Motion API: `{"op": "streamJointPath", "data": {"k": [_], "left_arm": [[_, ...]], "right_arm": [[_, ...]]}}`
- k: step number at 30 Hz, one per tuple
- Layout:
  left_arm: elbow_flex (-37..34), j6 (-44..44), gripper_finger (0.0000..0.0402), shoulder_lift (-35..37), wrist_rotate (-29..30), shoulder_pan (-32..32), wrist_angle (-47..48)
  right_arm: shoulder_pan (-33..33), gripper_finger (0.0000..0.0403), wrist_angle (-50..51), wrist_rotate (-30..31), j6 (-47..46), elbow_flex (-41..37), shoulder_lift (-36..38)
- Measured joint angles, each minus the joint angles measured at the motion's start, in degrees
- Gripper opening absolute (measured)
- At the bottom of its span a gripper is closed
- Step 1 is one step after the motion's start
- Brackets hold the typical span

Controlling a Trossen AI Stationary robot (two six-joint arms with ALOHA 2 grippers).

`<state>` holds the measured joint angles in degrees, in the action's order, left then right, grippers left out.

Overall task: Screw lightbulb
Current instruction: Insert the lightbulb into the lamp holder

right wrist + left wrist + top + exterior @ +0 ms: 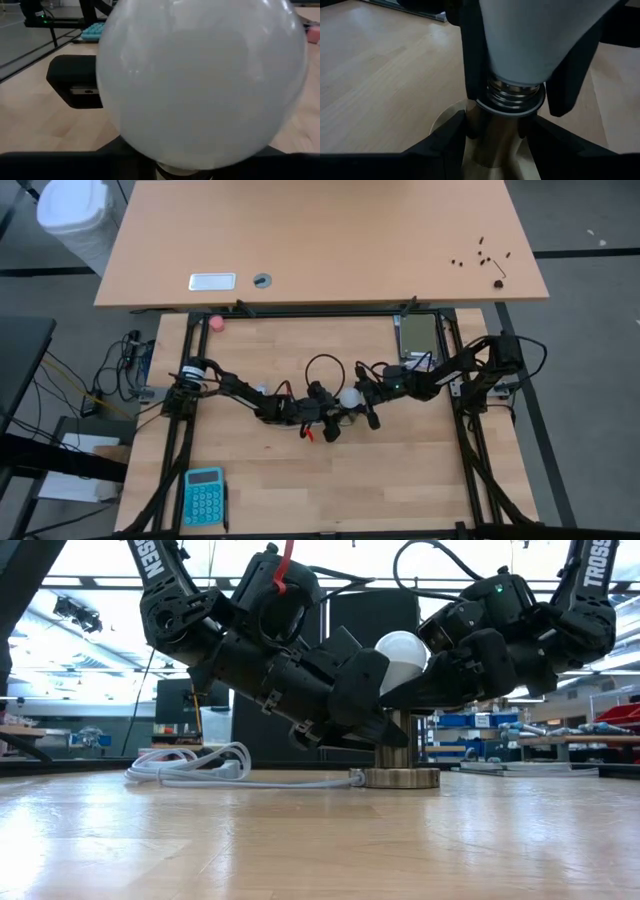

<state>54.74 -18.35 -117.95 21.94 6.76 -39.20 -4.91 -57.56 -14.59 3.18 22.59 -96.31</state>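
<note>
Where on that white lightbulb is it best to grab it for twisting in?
Probably on the round globe of the lightbulb, from its two sides, as the right gripper does. The threaded base points down into the socket, so it must stay free. The left gripper steadies the socket.

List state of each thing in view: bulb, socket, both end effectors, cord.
lightbulb: upright over the socket, threads still showing, not fully screwed in.
socket: standing on the table, stem clamped.
left end effector: shut on the socket stem.
right end effector: partly open around the lightbulb.
cord: loosely coiled on the table, attached to the socket.
calculator: lying flat, untouched.
</note>
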Motion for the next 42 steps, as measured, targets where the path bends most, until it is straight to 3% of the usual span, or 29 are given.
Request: {"op": "streamJointPath", "data": {"k": [9,12,28,42], "left_arm": [[0.00,0.00,0.0198,0.00,0.10,-0.02,0.00],[-0.01,-0.02,0.0198,0.00,0.10,-0.02,-0.02],[-0.02,0.11,0.0198,0.00,-0.66,-0.02,0.20],[0.00,0.11,0.0198,0.04,-0.81,0.02,0.44]], "right_arm": [[-0.43,0.0274,0.59,-2.70,-0.11,0.00,-0.02],[-0.59,0.0294,1.17,-2.84,-0.19,0.23,0.29],[-1.07,0.0287,14.95,-3.07,2.40,8.02,2.32],[-1.73,0.0278,14.88,-4.48,1.64,7.78,2.32]]}}
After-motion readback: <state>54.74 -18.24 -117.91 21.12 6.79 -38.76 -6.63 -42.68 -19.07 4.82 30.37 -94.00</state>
